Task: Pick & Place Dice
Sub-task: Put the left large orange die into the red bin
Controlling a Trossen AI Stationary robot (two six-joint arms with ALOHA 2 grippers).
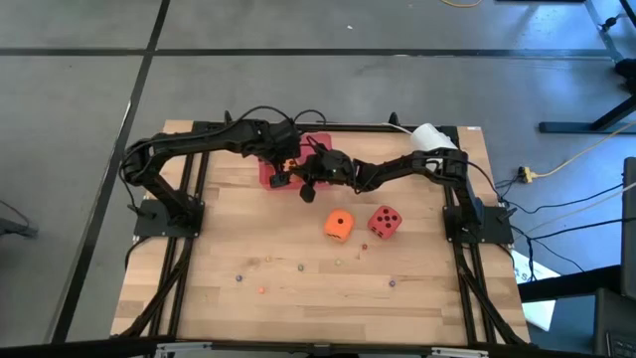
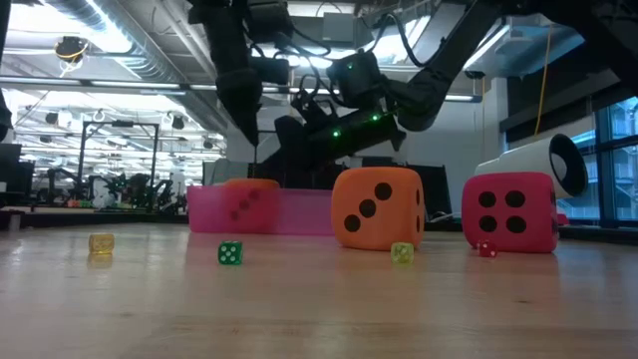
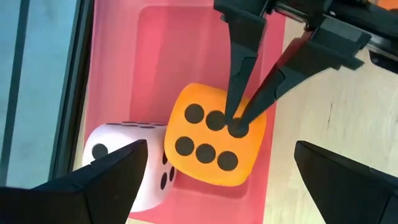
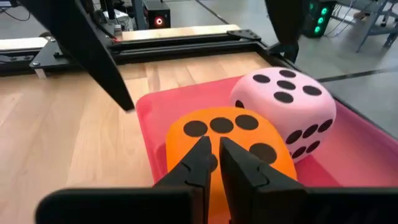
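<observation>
No readable text, labels, brands or signs showing anywhere. Only pip counts appearing on dice faces, no printed numerals; nothing legible in room behind.

Pale pink die [image 3: 118, 163] with black pips, two orange dice [image 3: 214, 134] [image 1: 339, 224], red die [image 1: 385, 222], pink-red tray [image 3: 168, 43], dark grippers [image 4: 213, 163].

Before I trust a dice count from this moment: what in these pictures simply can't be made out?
- High view: the tray and its dice lie under both arms.
- Low view: the tray wall hides the pink die; the orange die in the tray shows only dimly through it.
- High view: the tiny dice are too small to read.
- Left wrist view: the pink die is partly covered by the left end effector.
</observation>
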